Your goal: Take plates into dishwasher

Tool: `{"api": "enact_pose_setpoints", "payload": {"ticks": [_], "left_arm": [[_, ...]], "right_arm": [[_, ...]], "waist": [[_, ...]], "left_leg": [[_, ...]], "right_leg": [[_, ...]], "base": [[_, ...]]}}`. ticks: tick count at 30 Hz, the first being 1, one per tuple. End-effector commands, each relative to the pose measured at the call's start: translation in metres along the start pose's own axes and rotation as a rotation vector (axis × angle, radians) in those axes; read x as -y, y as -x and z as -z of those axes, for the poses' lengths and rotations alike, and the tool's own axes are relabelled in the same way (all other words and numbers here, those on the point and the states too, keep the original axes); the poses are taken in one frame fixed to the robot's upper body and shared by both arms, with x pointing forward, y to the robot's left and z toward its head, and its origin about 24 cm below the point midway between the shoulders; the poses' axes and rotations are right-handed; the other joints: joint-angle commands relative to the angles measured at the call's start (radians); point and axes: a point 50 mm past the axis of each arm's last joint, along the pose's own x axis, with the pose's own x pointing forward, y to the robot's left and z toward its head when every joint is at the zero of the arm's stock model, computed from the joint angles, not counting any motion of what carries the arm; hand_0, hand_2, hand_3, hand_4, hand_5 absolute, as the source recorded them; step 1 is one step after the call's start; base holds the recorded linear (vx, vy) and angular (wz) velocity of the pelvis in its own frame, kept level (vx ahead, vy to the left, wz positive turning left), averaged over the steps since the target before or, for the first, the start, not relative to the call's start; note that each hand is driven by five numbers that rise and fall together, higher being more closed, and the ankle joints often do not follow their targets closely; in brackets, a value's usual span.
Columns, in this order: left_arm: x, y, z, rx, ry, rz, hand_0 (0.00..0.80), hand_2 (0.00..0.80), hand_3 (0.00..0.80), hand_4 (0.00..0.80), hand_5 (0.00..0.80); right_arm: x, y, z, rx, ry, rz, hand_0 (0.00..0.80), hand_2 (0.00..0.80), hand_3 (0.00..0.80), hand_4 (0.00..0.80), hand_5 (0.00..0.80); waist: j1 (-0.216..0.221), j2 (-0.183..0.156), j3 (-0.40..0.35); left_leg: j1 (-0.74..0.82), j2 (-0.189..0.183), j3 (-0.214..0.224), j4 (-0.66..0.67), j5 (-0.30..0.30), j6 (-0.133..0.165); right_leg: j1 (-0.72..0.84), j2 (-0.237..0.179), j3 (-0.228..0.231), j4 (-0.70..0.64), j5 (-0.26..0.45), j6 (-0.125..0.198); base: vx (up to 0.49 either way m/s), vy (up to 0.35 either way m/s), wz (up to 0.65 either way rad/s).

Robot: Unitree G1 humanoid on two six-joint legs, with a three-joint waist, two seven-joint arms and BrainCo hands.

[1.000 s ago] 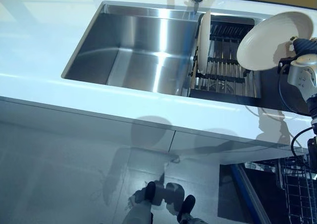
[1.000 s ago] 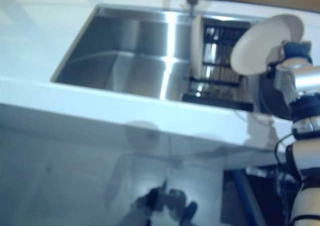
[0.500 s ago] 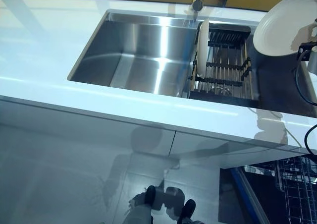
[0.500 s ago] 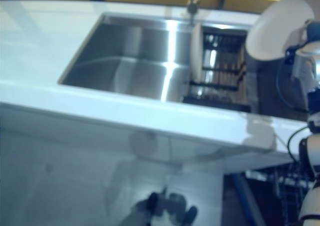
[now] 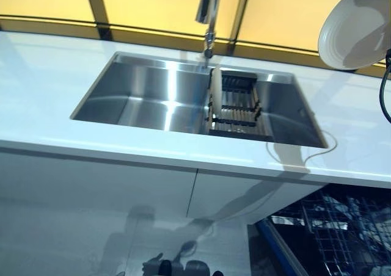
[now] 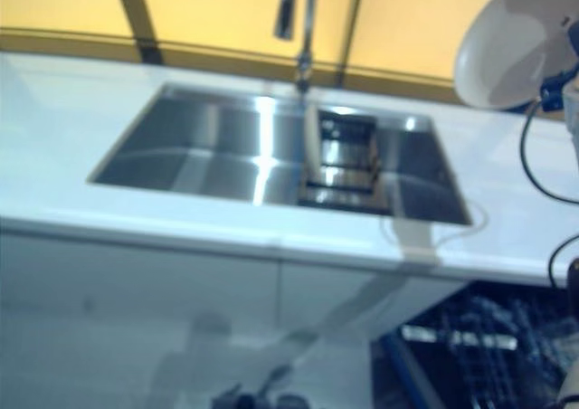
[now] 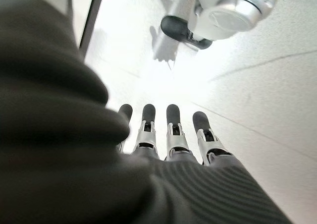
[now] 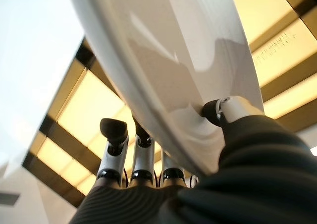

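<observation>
Left eye view: a white round plate (image 5: 356, 29) with a raised rim is held aloft at the upper right, tilted, above the white counter (image 5: 49, 80) and to the right of the steel sink (image 5: 153, 96). A second white plate (image 5: 215, 99) stands on edge in the dark rack (image 5: 238, 108) inside the sink, below the tap (image 5: 209, 13). The open dishwasher's wire basket (image 5: 342, 227) shows at lower right.

Right eye view: the same scene, the held plate at the top right edge.

Left wrist view: the left hand (image 7: 168, 135) hangs with straight, relaxed fingers, holding nothing.

Right wrist view: the right hand (image 8: 148, 169) pinches the plate's glossy rim, thumb (image 8: 223, 110) on one face, fingers (image 8: 113, 135) behind the other.
</observation>
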Motion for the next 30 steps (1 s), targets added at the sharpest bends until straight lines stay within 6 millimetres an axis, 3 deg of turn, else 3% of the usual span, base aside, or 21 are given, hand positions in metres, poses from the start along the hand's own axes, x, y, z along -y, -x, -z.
{"api": "enact_pose_setpoints", "payload": {"ticks": [1, 15, 30], "left_arm": [[-0.016, -0.001, 0.005, -0.031, -0.072, -0.073, 0.0, 0.0, 0.0, 0.0, 0.0], [-0.015, -0.001, 0.001, -0.006, -0.087, -0.067, 0.0, 0.0, 0.0, 0.0, 0.0], [-0.017, -0.002, 0.002, -0.008, -0.087, -0.064, 0.0, 0.0, 0.0, 0.0, 0.0]], "right_arm": [[0.043, 0.002, -0.003, 0.085, 0.198, 0.116, 0.8, 0.8, 0.8, 0.8, 0.8], [0.077, 0.009, 0.037, 0.063, 0.39, 0.113, 0.8, 0.8, 0.8, 0.8, 0.8], [0.089, 0.026, 0.082, 0.025, 0.538, 0.095, 0.8, 0.8, 0.8, 0.8, 0.8]], "waist": [[-0.015, 0.018, -0.055], [-0.086, 0.022, -0.083], [-0.146, 0.036, -0.083]], "left_leg": [[0.04, -0.002, 0.023, -0.002, -0.133, 0.028], [0.054, 0.019, 0.072, -0.002, -0.144, 0.025], [0.053, 0.026, 0.106, -0.002, -0.149, 0.028]], "right_leg": [[0.059, 0.009, -0.002, 0.003, -0.094, 0.053], [0.042, 0.027, 0.073, 0.003, -0.093, 0.053], [0.022, 0.037, 0.121, 0.003, -0.087, 0.051]], "base": [[-0.032, -0.03, -0.2], [-0.012, -0.042, -0.18], [0.016, -0.031, -0.1]]}}
